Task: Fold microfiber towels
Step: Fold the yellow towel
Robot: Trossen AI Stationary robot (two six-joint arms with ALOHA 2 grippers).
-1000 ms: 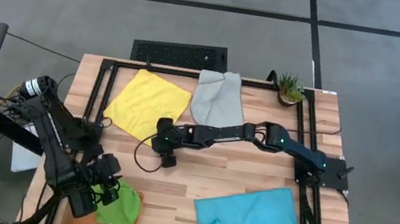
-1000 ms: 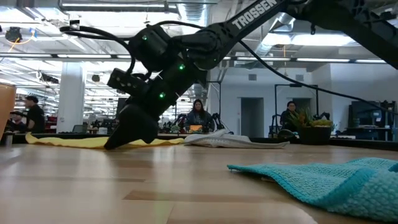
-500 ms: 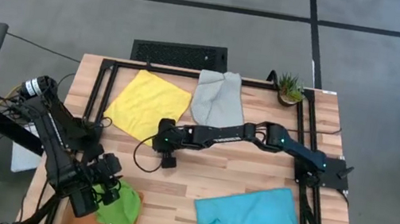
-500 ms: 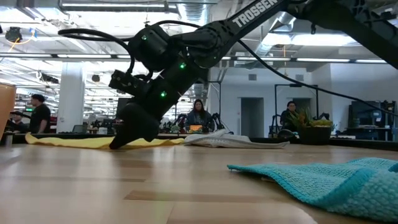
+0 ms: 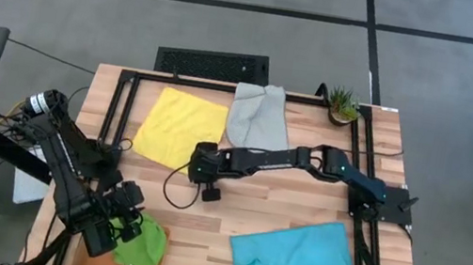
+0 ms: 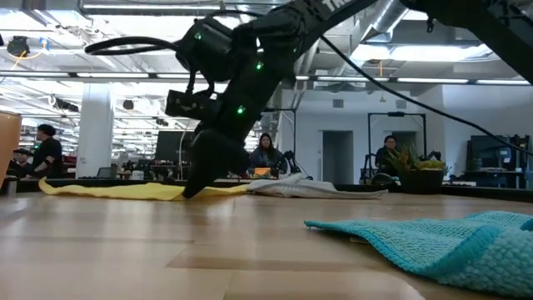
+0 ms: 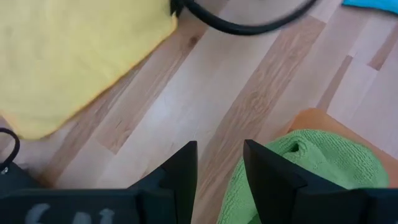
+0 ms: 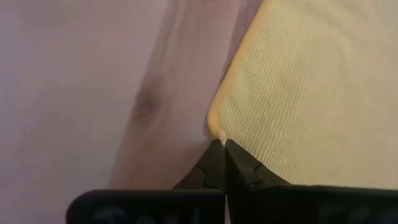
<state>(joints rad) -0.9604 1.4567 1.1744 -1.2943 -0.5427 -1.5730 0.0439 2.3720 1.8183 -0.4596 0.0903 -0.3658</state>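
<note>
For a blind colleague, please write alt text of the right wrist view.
The right claw, shut, pinches the corner of the yellow towel, which lies flat on the wooden table.

The right gripper's (image 8: 222, 148) two dark fingers (image 8: 245, 168) are pressed together on the rounded corner of the soft yellow microfiber towel (image 8: 311, 93), which lies on the pale wooden worktop (image 8: 87, 81).

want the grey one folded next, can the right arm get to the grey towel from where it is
Probably yes. The grey towel lies just beyond the right gripper, with nothing between them. But that gripper is shut on the corner of the yellow towel, so it must let go first.
</note>
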